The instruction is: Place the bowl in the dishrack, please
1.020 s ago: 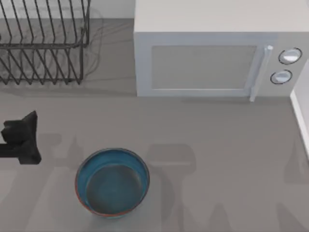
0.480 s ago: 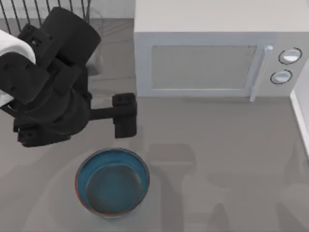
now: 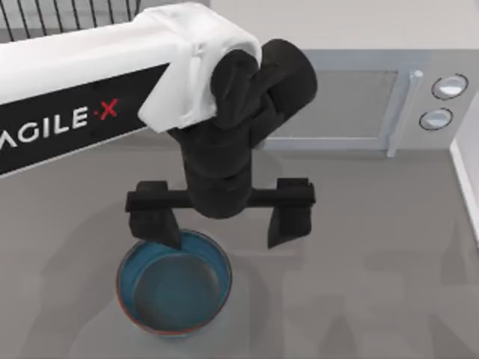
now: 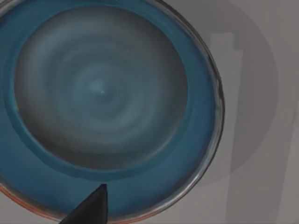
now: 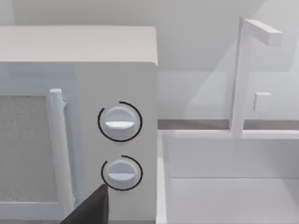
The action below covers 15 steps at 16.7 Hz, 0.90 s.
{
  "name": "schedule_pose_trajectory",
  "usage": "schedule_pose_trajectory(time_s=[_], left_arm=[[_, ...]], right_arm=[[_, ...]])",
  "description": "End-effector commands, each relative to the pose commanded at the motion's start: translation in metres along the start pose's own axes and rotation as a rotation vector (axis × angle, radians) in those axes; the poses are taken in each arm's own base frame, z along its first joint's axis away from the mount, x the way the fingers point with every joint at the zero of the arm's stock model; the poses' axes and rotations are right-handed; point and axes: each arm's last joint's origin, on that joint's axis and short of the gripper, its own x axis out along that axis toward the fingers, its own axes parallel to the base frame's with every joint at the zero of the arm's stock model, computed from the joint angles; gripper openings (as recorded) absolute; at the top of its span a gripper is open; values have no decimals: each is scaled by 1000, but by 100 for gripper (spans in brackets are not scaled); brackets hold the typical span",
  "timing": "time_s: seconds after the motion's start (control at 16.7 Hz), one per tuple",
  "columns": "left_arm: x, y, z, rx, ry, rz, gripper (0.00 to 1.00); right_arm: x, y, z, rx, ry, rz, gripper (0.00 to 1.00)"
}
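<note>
The blue bowl (image 3: pixel 174 283) with its reddish-brown rim sits upright on the grey table near the front, left of centre. My left gripper (image 3: pixel 221 221) hangs just behind and above it, open wide. One of its fingers (image 3: pixel 153 221) is over the bowl's far-left rim and the other stands to the right of the bowl. In the left wrist view the bowl (image 4: pixel 100 100) is seen from close above, with one dark fingertip (image 4: pixel 93 205) over its inner wall. The black wire dishrack (image 3: pixel 67 11) stands at the back left, mostly hidden by the left arm. My right gripper (image 5: pixel 91 210) is parked facing the microwave's knobs.
The pale grey microwave (image 3: pixel 359 97) stands at the back, centre to right, its two knobs (image 5: pixel 119 121) at the right end. A white basin (image 5: pixel 229 186) lies to the right of it. The left arm (image 3: pixel 82 97) spans the table's left half.
My left arm has swung in from the left and extended across the table. Its open gripper has turned and come over the bowl's far rim. The bowl has not moved.
</note>
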Motion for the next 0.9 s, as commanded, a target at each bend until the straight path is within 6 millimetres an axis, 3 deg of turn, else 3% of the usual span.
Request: schedule_pose_trajectory(time_s=[0.54,0.9], left_arm=[[8,-7,1,-1,16,17,100],[74,-9,3,0,9,9,100]], right_arm=[[0,0,0,0,0,0,100],[0,0,0,0,0,0,100]])
